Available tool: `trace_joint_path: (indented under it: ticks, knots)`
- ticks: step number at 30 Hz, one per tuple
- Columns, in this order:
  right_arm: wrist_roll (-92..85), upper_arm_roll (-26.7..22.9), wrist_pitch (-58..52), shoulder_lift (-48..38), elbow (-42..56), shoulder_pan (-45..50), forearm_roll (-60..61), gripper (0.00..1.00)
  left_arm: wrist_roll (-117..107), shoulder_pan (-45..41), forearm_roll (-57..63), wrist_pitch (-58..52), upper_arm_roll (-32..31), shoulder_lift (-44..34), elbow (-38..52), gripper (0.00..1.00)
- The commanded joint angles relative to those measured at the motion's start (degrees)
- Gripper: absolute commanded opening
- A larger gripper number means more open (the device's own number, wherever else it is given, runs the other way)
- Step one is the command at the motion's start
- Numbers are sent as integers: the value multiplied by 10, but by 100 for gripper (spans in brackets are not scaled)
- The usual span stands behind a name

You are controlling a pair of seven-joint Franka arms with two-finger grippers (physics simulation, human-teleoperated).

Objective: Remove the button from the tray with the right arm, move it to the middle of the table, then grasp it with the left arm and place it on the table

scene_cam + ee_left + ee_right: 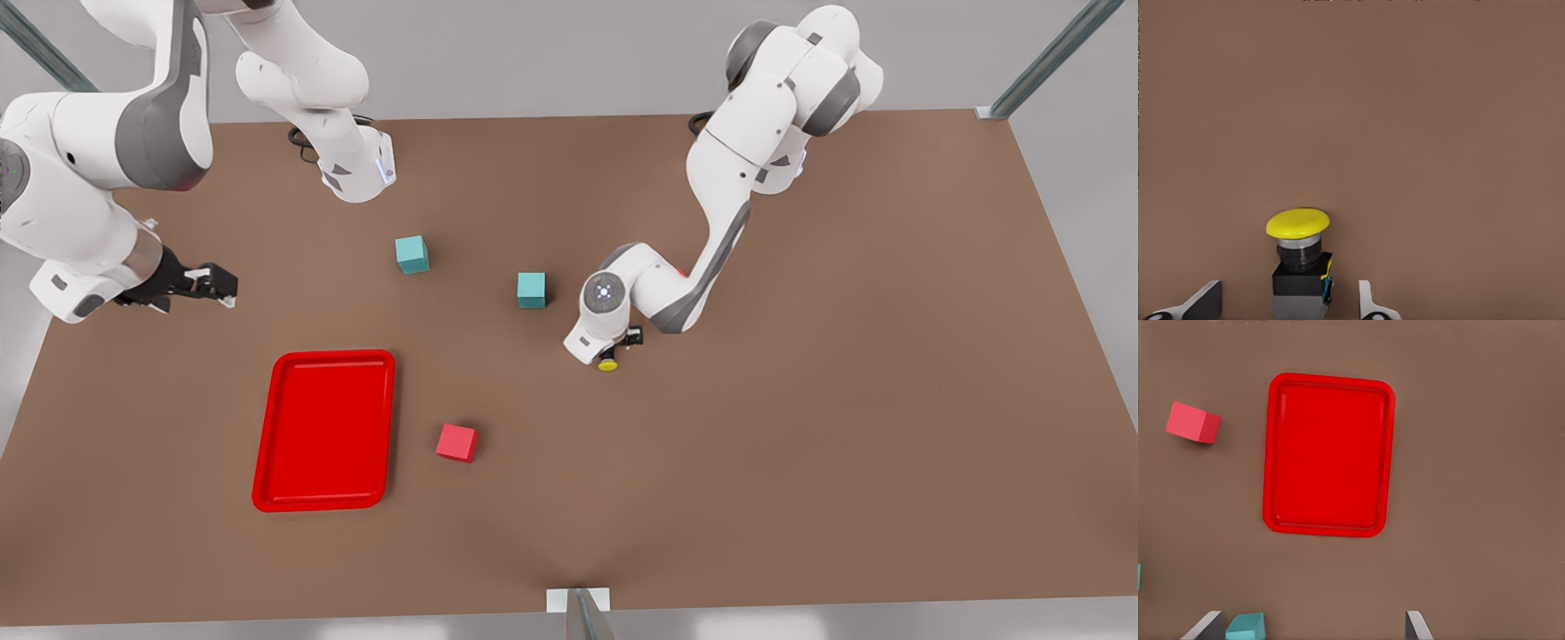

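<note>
1. Right arm (80,191): white with grey joint covers, at the front view's far left, reaching in over the table edge. It waits there.
2. Right gripper (218,286): black, two-fingered, over bare table beyond the tray's far end. In the right wrist view its fingers (1205,626) stand spread wide, nothing between them.
3. Tray (267,476): bright red rectangle with rounded corners and a low rim, lying flat on the left near part of the table. Its floor is bare.
4. Teal cube (412,254): on the table, beyond the tray and to its right.
5. Red cube (457,443): on the table just right of the tray's near half, apart from it.
6. Second teal cube (532,290): near the table's middle, left of the left arm's wrist.
7. Button (608,363): yellow round cap on a dark boxy base, at the middle of the table, under the left gripper's tip. In the left wrist view the button (1299,257) sits between the fingers.
8. Left gripper (620,348): its fingers (1201,303) stand apart on either side of the button's base, clear gaps on both sides, not pinching it.
9. Left arm (742,169): bent down from the far right to the table's middle.
10. Table (845,400): plain brown top.
</note>
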Motion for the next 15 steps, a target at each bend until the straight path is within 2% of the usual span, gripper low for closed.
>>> trace_joint_path:
  ticks: [1,15]
  knots:
    - [-12,0,15,-2,0,-1,-3,100,9,5,0,54,-1,-3,-16,100]
    - [20,0,3,7,12,1,5,100,4,-1,-5,55,0,3,-21,100]
